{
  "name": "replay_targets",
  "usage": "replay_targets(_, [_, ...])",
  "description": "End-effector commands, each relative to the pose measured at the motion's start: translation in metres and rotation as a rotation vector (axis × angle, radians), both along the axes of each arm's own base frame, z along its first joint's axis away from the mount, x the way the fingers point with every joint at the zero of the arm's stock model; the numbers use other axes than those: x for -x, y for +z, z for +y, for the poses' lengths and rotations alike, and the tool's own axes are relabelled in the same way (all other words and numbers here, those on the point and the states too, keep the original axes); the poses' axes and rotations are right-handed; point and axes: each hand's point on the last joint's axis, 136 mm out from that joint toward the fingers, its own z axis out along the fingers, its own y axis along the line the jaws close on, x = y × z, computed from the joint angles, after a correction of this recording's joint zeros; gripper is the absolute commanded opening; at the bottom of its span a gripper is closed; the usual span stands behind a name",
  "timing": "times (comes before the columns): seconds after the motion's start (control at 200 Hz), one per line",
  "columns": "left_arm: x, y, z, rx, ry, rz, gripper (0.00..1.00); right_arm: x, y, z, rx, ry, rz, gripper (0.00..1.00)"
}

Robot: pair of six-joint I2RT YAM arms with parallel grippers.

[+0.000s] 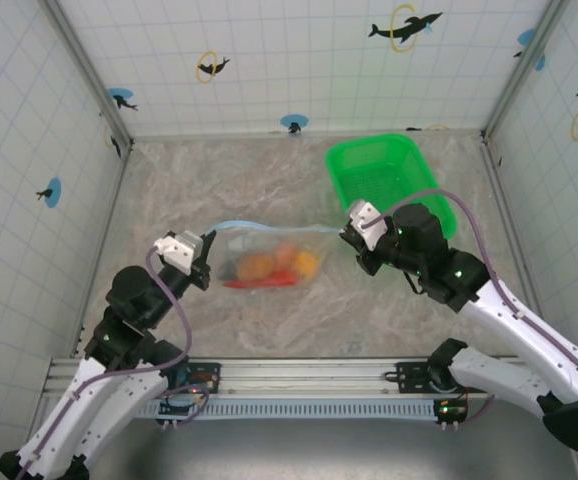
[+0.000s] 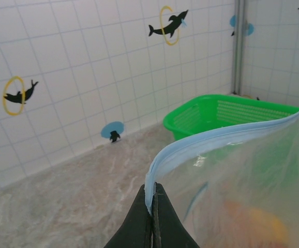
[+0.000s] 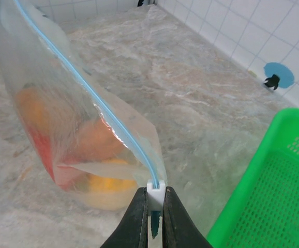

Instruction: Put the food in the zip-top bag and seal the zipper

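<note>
Clear bag (image 1: 269, 258) is stretching from your left gripper (image 2: 152, 199) to your right gripper (image 3: 152, 206), with the food (image 1: 261, 266) sitting inside. You are closing the zipper (image 3: 87, 98), so pull it straight and tight. Left jaws are pinching one zipper end; right jaws are pinching the white slider (image 3: 155, 190) at the other.

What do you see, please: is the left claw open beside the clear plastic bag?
No, the left claw is shut on the end of the light blue zipper strip.

Bright even light, blurred foregrounds
</note>
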Motion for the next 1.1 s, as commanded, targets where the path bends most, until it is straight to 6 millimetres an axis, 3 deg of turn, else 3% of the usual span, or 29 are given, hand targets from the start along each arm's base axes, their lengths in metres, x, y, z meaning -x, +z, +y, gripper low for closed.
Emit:
replay_targets(0.0, [0.023,-0.005,-0.014,0.079,-0.136,0.117,0.00,0.014,0.013,-0.008,0.009,-0.055,0.011,0.00])
replay_targets(0.085, [0.025,-0.011,-0.015,0.112,-0.142,0.165,0.00,0.019,0.020,-0.008,-0.002,-0.067,0.010,0.00])
replay_targets(0.175, [0.011,-0.030,-0.013,0.131,-0.078,0.229,0.00,0.012,0.011,-0.008,0.007,-0.107,0.010,0.00])
replay_targets(0.34, [-0.040,-0.079,0.003,0.135,0.195,0.361,0.00,-0.037,-0.028,-0.008,0.074,-0.229,0.027,0.00])
replay_targets(0.455, [-0.075,-0.116,0.006,0.082,0.335,0.427,0.00,-0.089,-0.031,-0.023,0.015,-0.409,0.040,0.35])
replay_targets(0.565, [-0.109,-0.140,0.001,0.046,0.412,0.498,0.00,-0.123,-0.021,-0.032,-0.002,-0.514,0.018,0.48])
replay_targets(0.62, [-0.128,-0.148,0.000,0.017,0.445,0.535,0.00,-0.133,-0.014,-0.038,-0.008,-0.564,-0.016,0.59])
replay_targets(0.756, [-0.172,-0.186,0.009,-0.011,0.557,0.683,0.00,-0.149,-0.007,-0.061,-0.040,-0.686,-0.040,0.64])
replay_targets(0.786, [-0.182,-0.196,0.020,-0.006,0.586,0.715,0.00,-0.152,-0.006,-0.070,-0.059,-0.730,-0.034,0.64])
replay_targets(0.931, [-0.208,-0.246,0.024,-0.048,0.612,0.872,0.00,-0.155,-0.017,-0.104,-0.143,-0.861,0.063,0.62])
replay_targets(1.011, [-0.209,-0.270,0.022,-0.038,0.596,0.976,0.14,-0.155,-0.026,-0.122,-0.200,-0.926,0.088,0.58])
replay_targets(1.036, [-0.220,-0.261,0.018,-0.013,0.585,0.968,0.18,-0.154,-0.029,-0.129,-0.213,-0.951,0.092,0.58])
replay_targets(1.096, [-0.222,-0.254,0.017,0.007,0.583,0.956,0.32,-0.152,-0.036,-0.139,-0.228,-0.984,0.115,0.59])
